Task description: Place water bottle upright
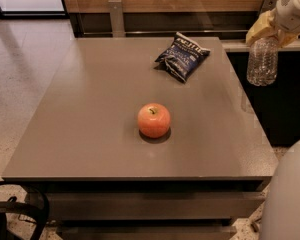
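Water bottle (262,62): hanging upright in air near the bench's (90,109) far right corner, gripper (268,31) jaws grasping its top.

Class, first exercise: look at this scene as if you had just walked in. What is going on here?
The robot's gripper, at the upper right, holds a water bottle by its top. The bottle hangs roughly upright in the air and appears to be just past the table's right edge, not yet set down. An apple sits near the middle of the table and a chip bag lies towards the back.
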`<action>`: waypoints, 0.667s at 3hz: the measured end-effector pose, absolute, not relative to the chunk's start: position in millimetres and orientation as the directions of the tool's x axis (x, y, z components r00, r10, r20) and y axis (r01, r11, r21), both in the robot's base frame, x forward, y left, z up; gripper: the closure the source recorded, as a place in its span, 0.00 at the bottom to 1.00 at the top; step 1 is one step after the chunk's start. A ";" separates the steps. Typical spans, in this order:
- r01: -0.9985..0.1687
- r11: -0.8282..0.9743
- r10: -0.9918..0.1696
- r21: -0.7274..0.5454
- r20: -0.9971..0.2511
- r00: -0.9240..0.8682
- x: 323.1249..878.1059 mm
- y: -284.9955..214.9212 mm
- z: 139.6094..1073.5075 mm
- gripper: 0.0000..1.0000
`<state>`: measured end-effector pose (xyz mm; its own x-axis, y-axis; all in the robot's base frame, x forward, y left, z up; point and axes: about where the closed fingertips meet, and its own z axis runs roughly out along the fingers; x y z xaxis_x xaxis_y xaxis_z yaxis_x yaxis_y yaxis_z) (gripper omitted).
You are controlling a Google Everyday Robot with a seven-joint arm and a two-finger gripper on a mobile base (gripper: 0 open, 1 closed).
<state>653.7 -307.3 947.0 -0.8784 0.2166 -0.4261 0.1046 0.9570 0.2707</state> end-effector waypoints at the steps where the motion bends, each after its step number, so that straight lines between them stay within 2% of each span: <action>1: -0.002 0.966 0.138 0.258 -0.526 -0.839 659.0 -308.1 965.4 1.00; 2: -0.152 0.967 0.017 0.207 -0.641 -0.768 658.1 -304.3 986.0 1.00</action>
